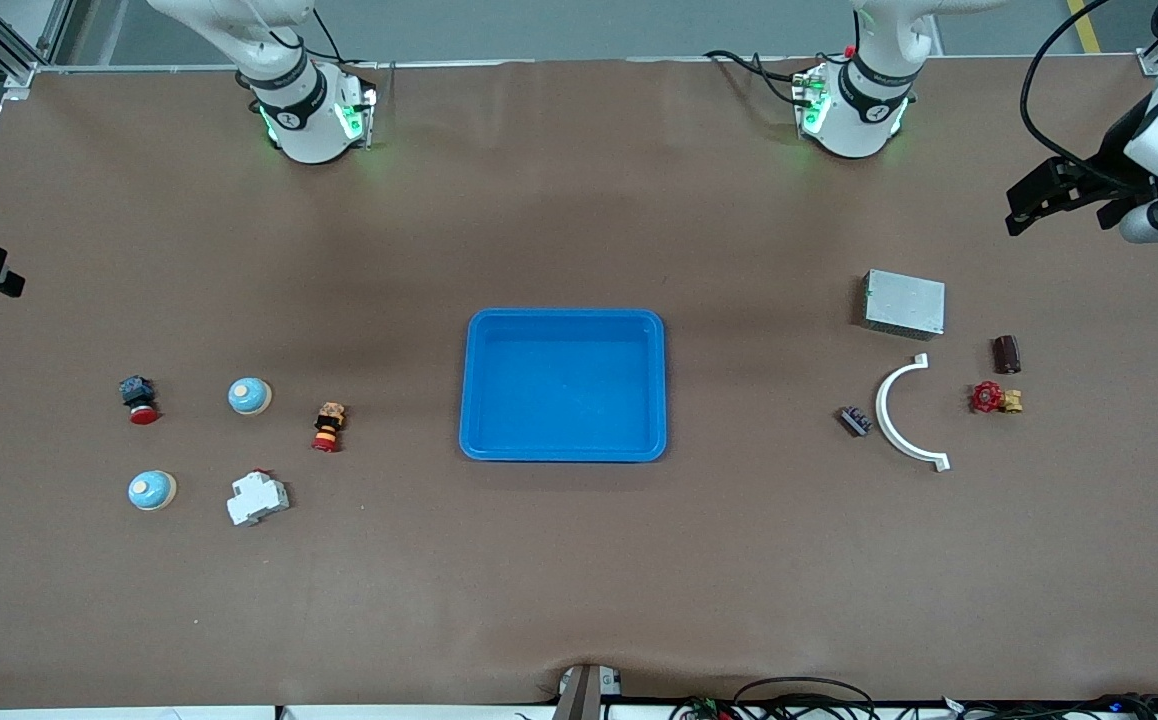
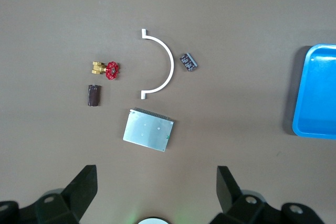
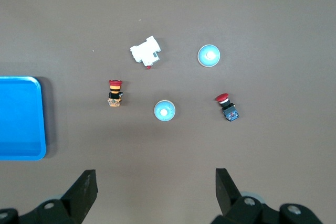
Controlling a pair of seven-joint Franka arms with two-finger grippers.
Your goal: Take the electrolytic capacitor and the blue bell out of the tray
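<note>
While both arms wait raised:
Left gripper [image 2: 156, 182]: jaws wide, empty, high over the counter [image 1: 579, 560]; capacitor [image 1: 1006, 354] lies well below, clear of them.
Right gripper [image 3: 156, 184]: jaws wide, empty; two bells [image 1: 250, 396] [image 1: 151, 490] lie below, untouched.
Tray [image 1: 563, 450]: mid-counter.

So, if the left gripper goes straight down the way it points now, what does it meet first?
Probably the metal box. The open left gripper points down at the metal box, though depth is hard to judge.
</note>
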